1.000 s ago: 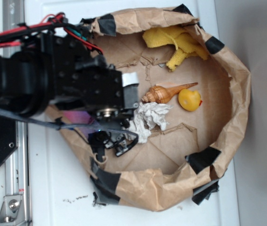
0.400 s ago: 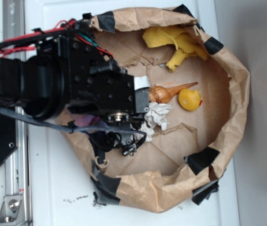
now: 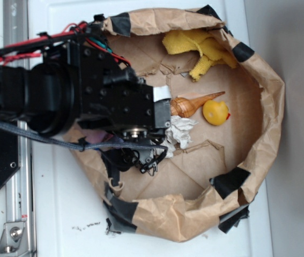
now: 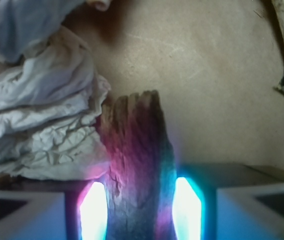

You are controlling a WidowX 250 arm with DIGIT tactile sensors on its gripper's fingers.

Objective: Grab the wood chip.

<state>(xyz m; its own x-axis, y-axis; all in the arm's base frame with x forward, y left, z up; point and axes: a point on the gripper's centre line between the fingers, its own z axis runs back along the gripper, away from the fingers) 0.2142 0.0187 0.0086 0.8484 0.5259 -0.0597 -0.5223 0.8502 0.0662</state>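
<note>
Crumpled brown paper wall (image 3: 269,107), taped black in places, rings the cardboard floor (image 4: 222,75). Bare cardboard lies open ahead and right of the tool (image 4: 139,210); crumpled white paper (image 4: 36,115) crowds its left side. Wood chip (image 4: 136,150) lies flat on the cardboard, lengthwise between the two glowing fingers (image 4: 92,212), its ragged end pointing away, left edge touching the white paper. Fingers straddle the chip, meeting both its edges, though whether they are clenched on it is hard to judge. From outside, the black arm (image 3: 76,91) reaches in from the left, hiding the chip; seashell (image 3: 192,103) and yellow duck (image 3: 216,113) sit beyond.
</note>
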